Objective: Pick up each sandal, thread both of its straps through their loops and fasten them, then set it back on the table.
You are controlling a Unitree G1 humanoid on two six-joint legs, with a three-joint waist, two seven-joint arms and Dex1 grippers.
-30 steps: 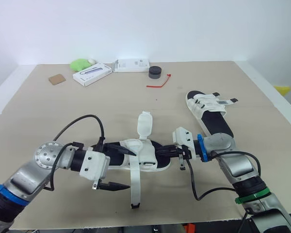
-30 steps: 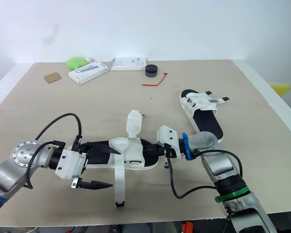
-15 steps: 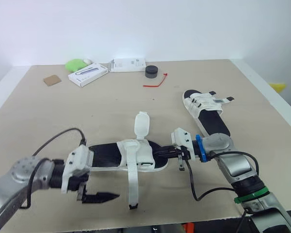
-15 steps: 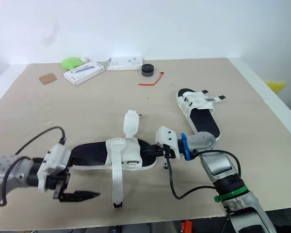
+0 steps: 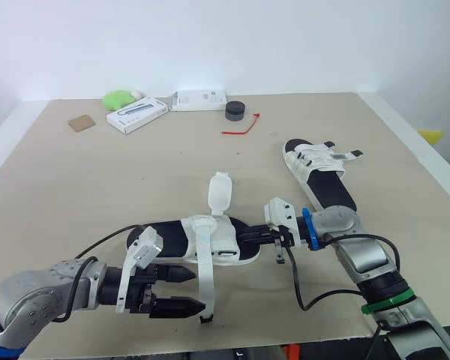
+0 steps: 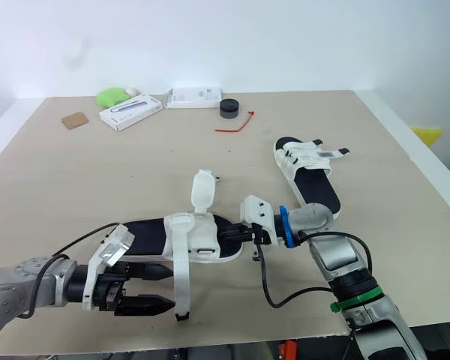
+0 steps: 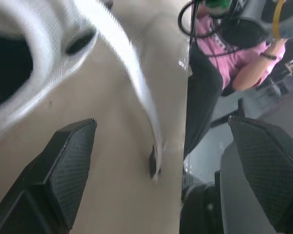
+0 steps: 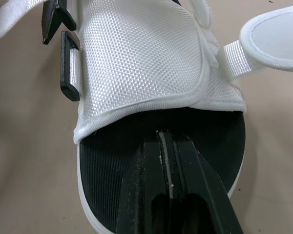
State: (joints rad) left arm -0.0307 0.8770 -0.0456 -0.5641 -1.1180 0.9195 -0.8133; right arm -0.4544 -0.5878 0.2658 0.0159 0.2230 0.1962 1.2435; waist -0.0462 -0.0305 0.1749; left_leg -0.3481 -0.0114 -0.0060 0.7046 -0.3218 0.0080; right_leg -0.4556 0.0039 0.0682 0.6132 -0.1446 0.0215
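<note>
The near sandal (image 5: 171,238), black footbed with a white upper (image 8: 136,53), lies flat near the table's front edge. One long white strap (image 5: 208,285) hangs loose toward that edge, and a second strap (image 5: 221,193) sticks up behind. My left gripper (image 5: 191,291) is open, low over the table, its fingertips just short of the hanging strap (image 7: 136,73). My right gripper (image 8: 167,136) is shut, its tips resting on the footbed at the toe end (image 5: 244,238). The far sandal (image 5: 322,176) lies to the right with its straps across.
At the back stand two white boxes (image 5: 140,114) (image 5: 202,99), a green object (image 5: 120,99), a black puck (image 5: 235,111), a red tie (image 5: 241,127) and a brown card (image 5: 82,122). The table's front edge (image 5: 247,346) is close. A person in pink (image 7: 224,53) sits beyond it.
My left gripper left the sandal's heel, dropped toward the front edge and now points at the hanging strap. The sandal has settled flat. The right gripper stays at the toe.
</note>
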